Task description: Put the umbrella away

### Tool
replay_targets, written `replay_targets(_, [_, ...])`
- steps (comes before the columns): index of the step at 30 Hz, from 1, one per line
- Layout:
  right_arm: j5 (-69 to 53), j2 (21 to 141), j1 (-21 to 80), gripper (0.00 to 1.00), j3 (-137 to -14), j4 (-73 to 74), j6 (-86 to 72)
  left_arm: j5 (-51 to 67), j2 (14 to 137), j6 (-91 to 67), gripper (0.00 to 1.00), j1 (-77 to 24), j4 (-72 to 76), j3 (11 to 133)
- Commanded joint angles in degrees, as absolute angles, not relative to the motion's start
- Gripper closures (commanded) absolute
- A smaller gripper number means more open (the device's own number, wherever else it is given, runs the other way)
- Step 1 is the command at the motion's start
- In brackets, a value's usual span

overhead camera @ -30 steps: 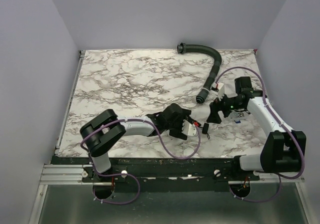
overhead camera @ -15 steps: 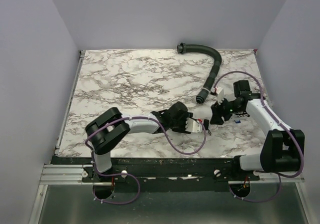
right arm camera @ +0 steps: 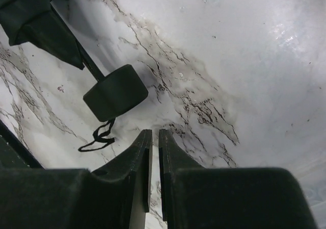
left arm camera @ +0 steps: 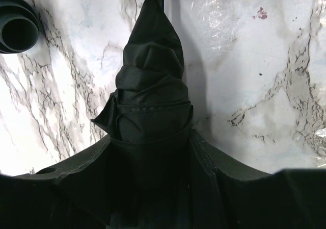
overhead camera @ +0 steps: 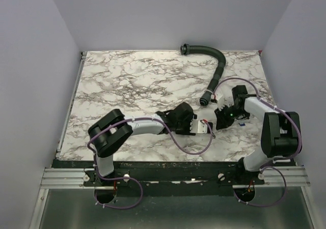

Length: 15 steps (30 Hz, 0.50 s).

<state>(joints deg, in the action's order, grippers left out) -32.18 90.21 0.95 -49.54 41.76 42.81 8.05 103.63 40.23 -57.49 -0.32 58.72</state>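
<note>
top external: marble table (overhead camera: 127, 81), lilac walls (overhead camera: 168, 15); left pincer (left arm camera: 153, 145) clamped on umbrella (left arm camera: 150, 81), right pincer (right arm camera: 154, 137) together.

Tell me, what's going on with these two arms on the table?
Two robot arms are working on a folded black umbrella on the marble table. The left gripper is clamped around its fabric bundle. The right gripper is shut on nothing, with the umbrella's small black handle just ahead of its tips. A ribbed hose lies untouched further back.
</note>
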Motion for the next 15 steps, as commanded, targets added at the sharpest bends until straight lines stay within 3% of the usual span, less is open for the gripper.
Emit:
replay_targets(1, [-33.2,90.4,3.3,0.87,-49.2,39.3,39.8,12.6,106.2,36.8,0.59,-57.7,-8.4,61.5])
replay_targets(9, [-37.2,98.2,20.4,0.91,-55.1,32.4,20.9,14.4,107.1,32.9,0.61,-57.7,-8.3,63.3])
replay_targets(15, [-33.0,98.9,20.8,0.9,-55.6,33.1,20.5,13.9,106.2,33.8,0.6,-57.7,-8.5,62.5])
